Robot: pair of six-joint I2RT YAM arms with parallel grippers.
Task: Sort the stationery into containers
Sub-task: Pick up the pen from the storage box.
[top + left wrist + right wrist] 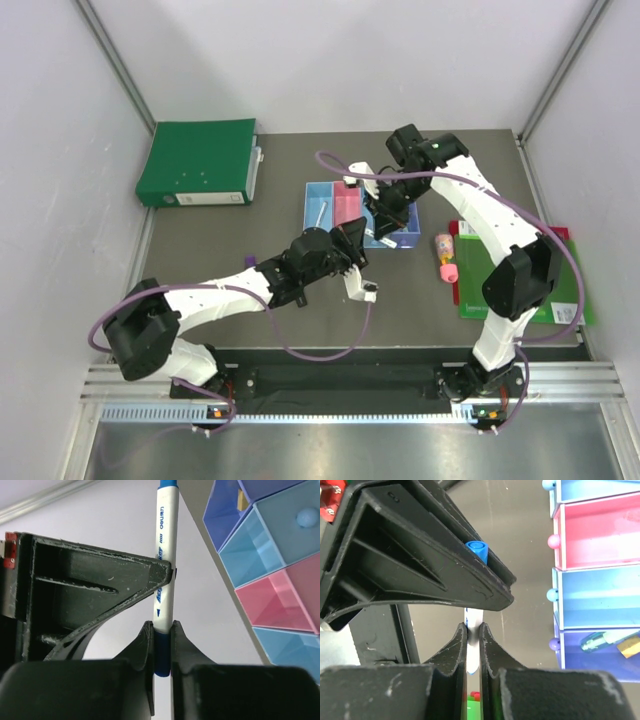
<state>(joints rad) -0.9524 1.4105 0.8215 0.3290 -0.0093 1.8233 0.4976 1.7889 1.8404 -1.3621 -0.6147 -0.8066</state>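
Left gripper [162, 630]: jaws pinch the blue end of the white pen [164, 555], whose long axis runs out past the fingertips.
Right gripper [473, 630]: jaws pinch the same pen [478, 550] with a blue cap.
Compartment tray [345, 212]: mid-worktop, beyond the left jaws toward the far edge; right arm nearer.
Look: slim white barrel, blue print.

Items on the table: two robot arms [215, 295]; one green binder [197, 160]; one tray [315, 228] of four compartments; one green mat [572, 305]; one blue-capped pen [162, 580]; one small pink item [446, 258].
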